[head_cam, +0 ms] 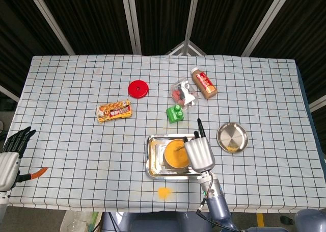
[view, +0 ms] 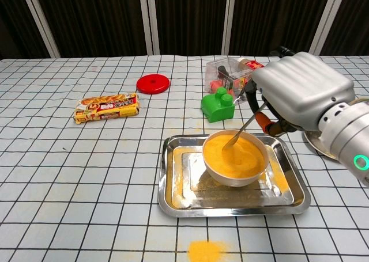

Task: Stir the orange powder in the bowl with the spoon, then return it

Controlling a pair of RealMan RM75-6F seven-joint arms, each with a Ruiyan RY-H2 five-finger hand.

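Reading labels first: snack pack (view: 106,107) and bottle (head_cam: 204,83) both carry print, too small for me to make out. My right hand (view: 300,95) has fingers curled round the spoon (view: 241,133) handle, pinching it; the shaft slants down-left from under the fingers w/ its tip in the orange powder (view: 233,155) inside the bowl (view: 230,177), which sits in the steel tray (view: 173,198). Left hand (head_cam: 11,158) hangs off the table's left edge, fingers apart, holding nothing. Spilled powder patch (view: 206,251) lies near the tray's front edge.

Checked tablecloth (head_cam: 71,89); dark slatted wall (head_cam: 91,18) with pale struts behind.
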